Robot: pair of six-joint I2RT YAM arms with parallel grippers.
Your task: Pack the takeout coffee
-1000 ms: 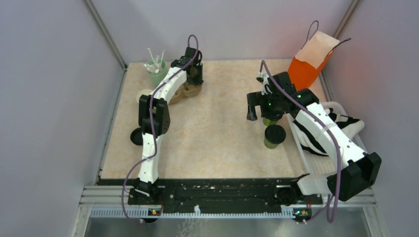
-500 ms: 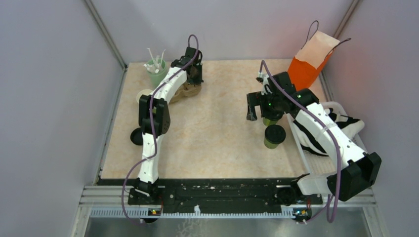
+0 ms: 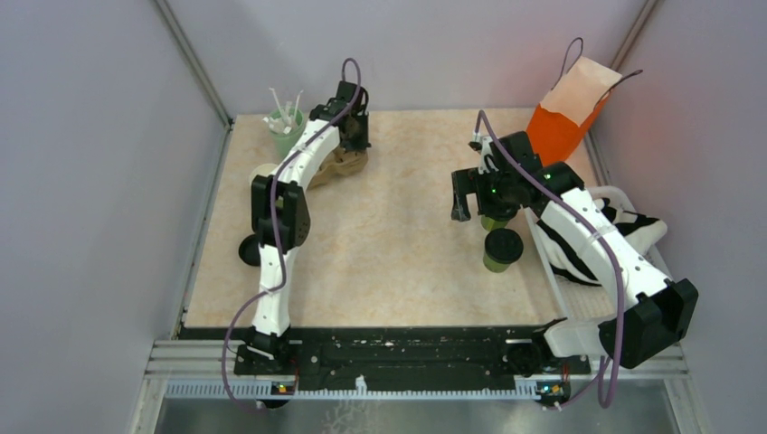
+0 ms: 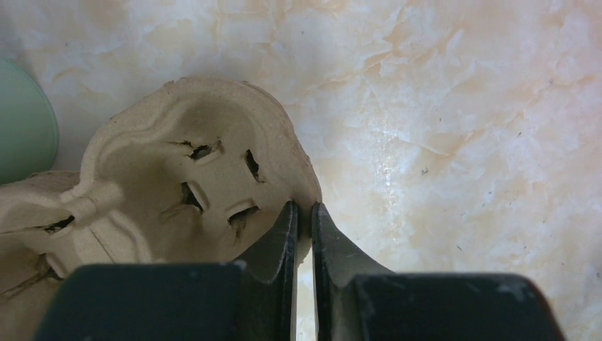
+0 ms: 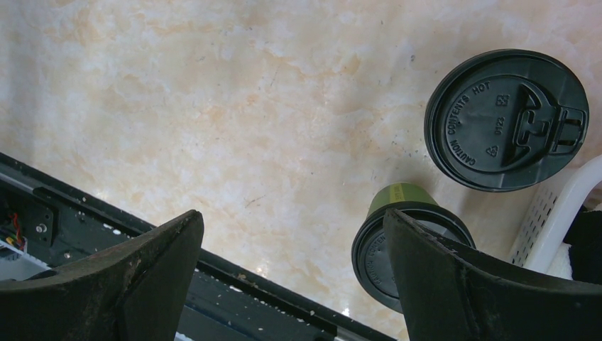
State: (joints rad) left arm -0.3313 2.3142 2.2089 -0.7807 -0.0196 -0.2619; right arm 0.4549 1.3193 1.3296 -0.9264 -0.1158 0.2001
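Two olive-green takeout coffee cups with black lids stand at the right of the table: one [image 3: 503,250] in the open, the other [image 3: 493,222] partly under my right gripper [image 3: 479,210]. In the right wrist view one lid [image 5: 505,118] lies beyond my fingers and the second cup [image 5: 408,245] is partly behind my right finger; this gripper [image 5: 291,220] is open and empty above the table. My left gripper [image 3: 354,136] is at the back, shut [image 4: 303,212] on the rim of a brown pulp cup carrier [image 4: 184,177], also seen in the top view [image 3: 345,165].
An orange paper bag [image 3: 565,122] stands at the back right. A white basket [image 3: 624,194] holding striped cloth sits along the right edge. A pale-green cup of white sticks [image 3: 288,131], a cream cup stack [image 3: 263,173] and a loose black lid [image 3: 250,250] are on the left.
My left gripper has closed on the carrier's rim and risen slightly. The right arm and both cups have not moved.
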